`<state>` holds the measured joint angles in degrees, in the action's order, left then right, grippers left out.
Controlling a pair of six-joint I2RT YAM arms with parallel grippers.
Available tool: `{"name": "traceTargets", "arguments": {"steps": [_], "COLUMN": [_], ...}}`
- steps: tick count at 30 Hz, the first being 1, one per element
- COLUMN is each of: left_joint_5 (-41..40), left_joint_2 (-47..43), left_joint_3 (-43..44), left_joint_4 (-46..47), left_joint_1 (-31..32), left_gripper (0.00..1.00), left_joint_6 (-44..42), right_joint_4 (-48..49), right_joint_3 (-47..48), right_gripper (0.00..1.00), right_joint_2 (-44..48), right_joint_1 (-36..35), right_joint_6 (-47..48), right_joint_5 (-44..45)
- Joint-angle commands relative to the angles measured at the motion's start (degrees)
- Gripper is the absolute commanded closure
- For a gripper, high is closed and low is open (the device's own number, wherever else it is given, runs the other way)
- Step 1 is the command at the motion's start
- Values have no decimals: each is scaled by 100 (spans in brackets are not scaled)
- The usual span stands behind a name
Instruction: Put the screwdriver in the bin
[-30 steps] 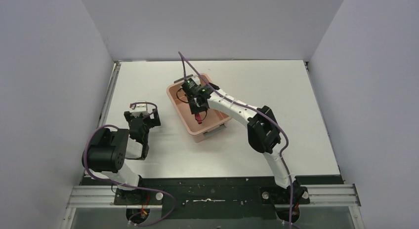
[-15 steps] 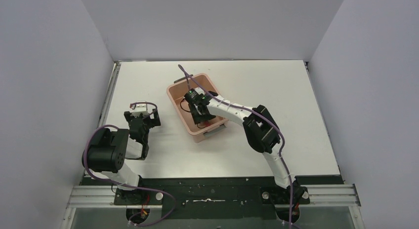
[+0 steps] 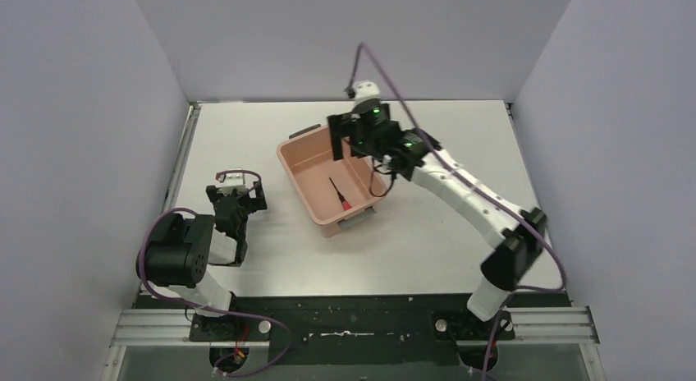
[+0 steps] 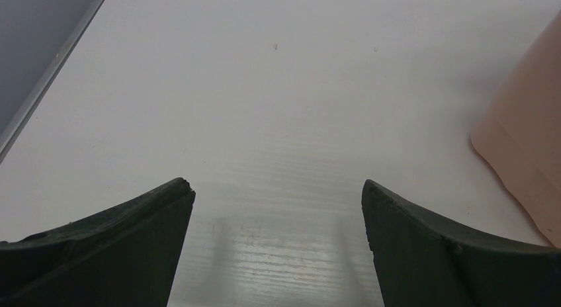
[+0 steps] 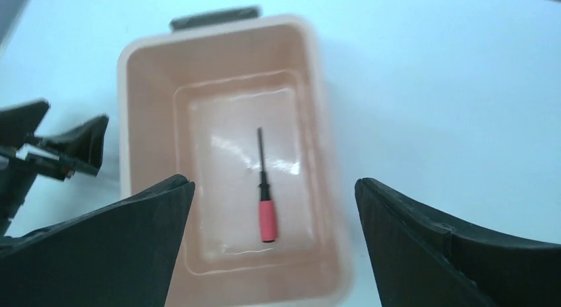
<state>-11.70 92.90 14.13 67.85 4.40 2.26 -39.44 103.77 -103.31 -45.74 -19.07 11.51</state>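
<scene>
1. The screwdriver (image 5: 263, 188) lies flat on the floor of the bin (image 5: 149, 122). It sits roughly along the bin's length with its red handle toward one short end. Nothing touches it.
2. The right gripper (image 3: 351, 139) hangs above the far end of the bin with its fingers spread wide and nothing between them. Its wrist camera looks straight down into the tub, and the screwdriver shows in the gap well below.
3. The left gripper (image 4: 276, 188) is low over the table (image 3: 460, 143), just beside the bin's left side. Its fingers are also spread, and they hold nothing.
4. Judged from this, the placing step looks finished: the tool is inside the walls and free of the claw. What seems left is the retreat.
5. The next move would call for little precision.
   - The right arm should lift and draw back toward its base.
   - It should stay clear of the rim and the grey handle (image 5: 215, 17) so that the bin is not nudged.
   - No fresh grasp appears needed.
   - The left arm has no part to play and can stay parked.
</scene>
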Motion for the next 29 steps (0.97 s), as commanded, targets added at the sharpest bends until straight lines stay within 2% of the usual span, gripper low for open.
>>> {"name": "traceTargets", "arguments": {"steps": [1, 4, 9, 15, 22, 29], "left_joint_5": [61, 55, 62, 61, 63, 67], "left_joint_2": [-57, -62, -63, -55, -59, -56], "left_joint_3": [46, 44, 46, 46, 46, 57], "left_joint_4": [142, 143, 139, 140, 145, 120], "left_joint_1": [-1, -1, -1, -1, -1, -1], "left_gripper": [3, 3, 3, 3, 3, 3], "left_joint_6": [-53, -55, -55, -57, -56, -57], "right_joint_4": [1353, 2192, 3408, 4457, 4995, 4838], "right_joint_3": [-1609, -3206, -5506, -7496, -8398, -8261], "right_gripper": [0, 0, 0, 0, 0, 0], "right_joint_2": [1719, 2831, 4125, 4913, 5038, 4909], "right_joint_1": [1059, 1893, 3070, 3439, 3465, 3464], "right_joint_6": [288, 290, -60, -487, -859, -949], "right_joint_5": [186, 210, 122, 188, 267, 484]}}
